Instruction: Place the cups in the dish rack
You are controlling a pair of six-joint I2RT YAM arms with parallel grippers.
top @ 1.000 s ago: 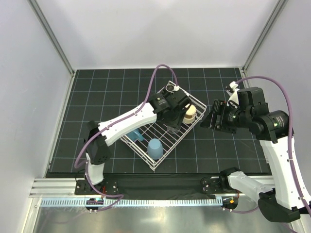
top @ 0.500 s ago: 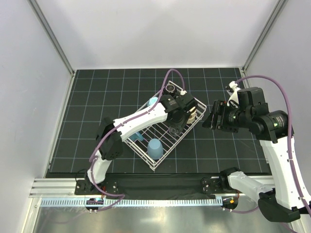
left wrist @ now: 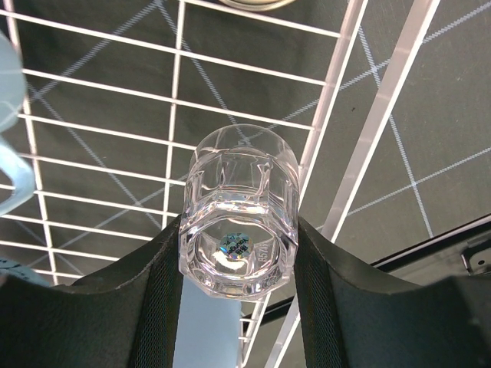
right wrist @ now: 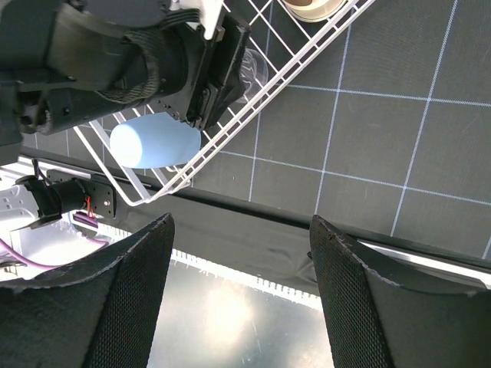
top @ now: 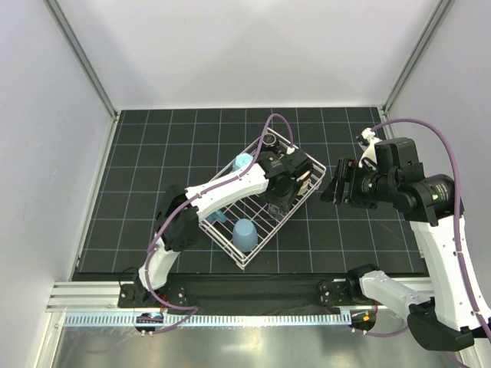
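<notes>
We see a black tabletop (top: 153, 153) ruled with a pale grid and closed in by plain white walls (top: 245, 54). A metal post (top: 80, 54) slants up from its far left corner, and another post (top: 418, 50) from the far right. Along the near edge run a silver rail (top: 84, 295), a toothed light-blue strip (top: 253, 318) and a brushed-metal sheet (top: 245, 349).

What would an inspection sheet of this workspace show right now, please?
Surface: black gridded mat.
Job's things: white wire dish rack holds a light blue tumbler, a blue handled mug and a pale blue mug; a clear faceted glass is over its grid.
Clutter: nothing seen.
Grippers: left gripper shut on the glass; right gripper open, empty, right of the rack.
Cables: purple cables loop from both arms; one arches over the rack's far end.
Surroundings: white walls, metal corner posts.
</notes>
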